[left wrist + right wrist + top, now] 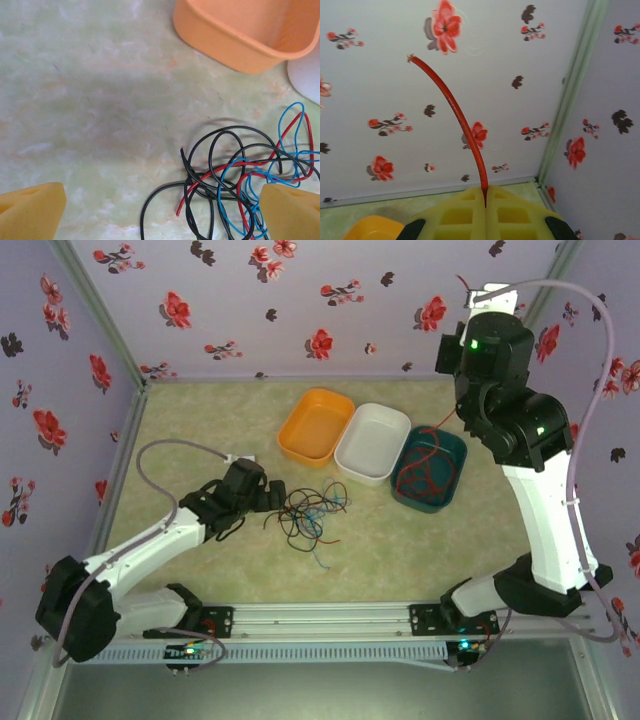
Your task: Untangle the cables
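The right gripper point(486, 192), raised high at the far right, is pinched tight on a red cable point(455, 110), which drops toward the teal tray point(455, 480), where red loops lie. The left gripper point(162, 205) gapes wide, low over the table point(100, 100). The tangle of black, blue and red cables point(235, 175) lies just to its right, reaching its right finger and nearer this arm. The orange tray point(240, 40) sits beyond. No writing is legible.

Thin cables point(235, 167) in smooth, glossy plastic sheathing on a matt, mottled table point(100, 100) — orange tray point(235, 35), upper right, smooth plastic.
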### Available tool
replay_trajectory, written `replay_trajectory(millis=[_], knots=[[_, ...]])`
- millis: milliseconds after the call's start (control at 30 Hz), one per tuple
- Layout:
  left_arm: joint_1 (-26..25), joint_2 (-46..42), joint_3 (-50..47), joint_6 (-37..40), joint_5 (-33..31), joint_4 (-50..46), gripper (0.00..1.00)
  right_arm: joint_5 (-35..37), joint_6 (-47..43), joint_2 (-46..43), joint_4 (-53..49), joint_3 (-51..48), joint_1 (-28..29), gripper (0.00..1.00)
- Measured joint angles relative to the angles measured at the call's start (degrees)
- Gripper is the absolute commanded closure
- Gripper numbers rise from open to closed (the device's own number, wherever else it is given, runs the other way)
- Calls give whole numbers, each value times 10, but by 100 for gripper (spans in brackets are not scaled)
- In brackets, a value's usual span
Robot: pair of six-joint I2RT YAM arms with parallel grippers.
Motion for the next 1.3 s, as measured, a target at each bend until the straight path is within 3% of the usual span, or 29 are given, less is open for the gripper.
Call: replay_trajectory(millis=[567, 1300], knots=[[5, -27, 0, 11, -5, -6, 0, -42, 7, 37, -7, -26, -143, 100], [9, -9, 0, 11, -4, -4, 0, -108, 92, -47, 70, -350, -165, 100]])
